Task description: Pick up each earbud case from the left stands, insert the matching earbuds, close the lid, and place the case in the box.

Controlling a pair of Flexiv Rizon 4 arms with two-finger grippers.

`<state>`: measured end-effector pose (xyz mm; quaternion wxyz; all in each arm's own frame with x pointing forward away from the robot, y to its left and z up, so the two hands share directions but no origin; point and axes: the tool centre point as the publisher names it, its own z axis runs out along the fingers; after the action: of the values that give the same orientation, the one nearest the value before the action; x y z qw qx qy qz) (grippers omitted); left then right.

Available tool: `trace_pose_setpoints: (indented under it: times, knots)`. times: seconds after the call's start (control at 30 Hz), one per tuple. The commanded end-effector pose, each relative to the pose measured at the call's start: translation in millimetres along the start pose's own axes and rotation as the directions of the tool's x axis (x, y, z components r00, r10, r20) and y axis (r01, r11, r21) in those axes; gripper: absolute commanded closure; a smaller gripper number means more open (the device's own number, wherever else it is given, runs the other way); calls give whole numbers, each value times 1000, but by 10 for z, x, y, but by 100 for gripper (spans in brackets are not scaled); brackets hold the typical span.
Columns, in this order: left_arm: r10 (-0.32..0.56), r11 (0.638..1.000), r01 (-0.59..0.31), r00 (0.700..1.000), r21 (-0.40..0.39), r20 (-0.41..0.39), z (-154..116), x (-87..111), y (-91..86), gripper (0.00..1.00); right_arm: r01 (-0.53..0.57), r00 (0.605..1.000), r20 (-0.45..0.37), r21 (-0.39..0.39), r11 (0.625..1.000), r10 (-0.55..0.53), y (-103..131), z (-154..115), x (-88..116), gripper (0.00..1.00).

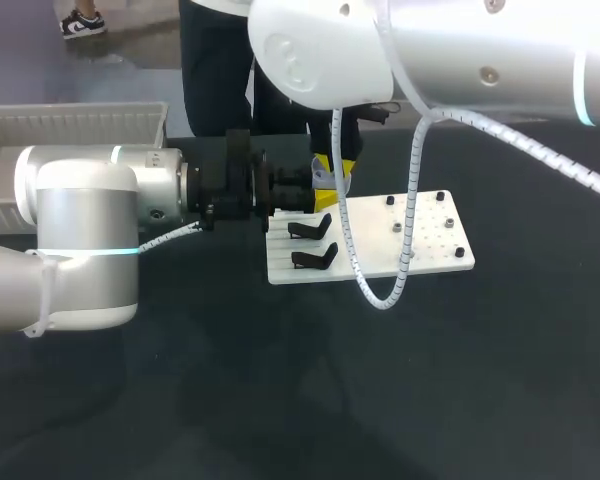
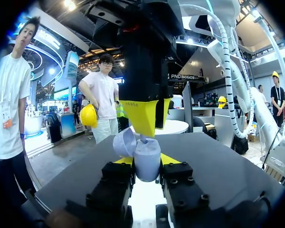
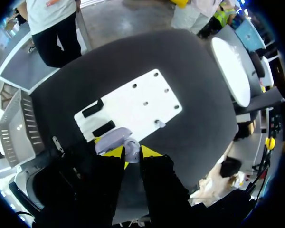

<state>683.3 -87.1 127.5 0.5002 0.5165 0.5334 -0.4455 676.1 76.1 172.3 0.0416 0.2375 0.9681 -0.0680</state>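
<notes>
Left wrist view: your left hand (image 2: 146, 162) is clamped on the lavender earbud case (image 2: 147, 152), lid flipped open.
Your right hand (image 2: 149, 126) hangs tip-down right over the open case, and it is closed on something small. In the head view both sit above the far left corner of the white plate (image 1: 420, 240) on the counter (image 1: 380, 400), near its two black stands (image 1: 312, 228).
</notes>
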Motion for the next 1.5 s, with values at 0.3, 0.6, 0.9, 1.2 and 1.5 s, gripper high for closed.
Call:
trace_pose_setpoints:
  times: [0.3, 0.6, 0.9, 1.2, 1.5]
  knots:
    - [5, 1000, -5, 1000, -8, 6, 5, 8, -19, 100, -2, 1000, -7, 9, 1000, 2, 26, 27, -17, 100]
    - [5, 1000, -5, 1000, -8, 6, 5, 8, -19, 100, 2, 1000, -11, 14, 1000, -2, 40, 51, -17, 100]
    - [5, 1000, -5, 1000, -8, 6, 5, 8, -19, 100, 6, 1000, -14, 21, 1000, -5, 39, 69, -9, 100]
    - [5, 1000, -5, 1000, -8, 6, 5, 8, -19, 100, 7, 1000, -16, 19, 1000, -7, 40, 70, -1, 100]
    - [5, 1000, -5, 1000, -8, 6, 5, 8, -19, 100, 10, 1000, -14, 13, 1000, -10, 39, 67, 13, 73]
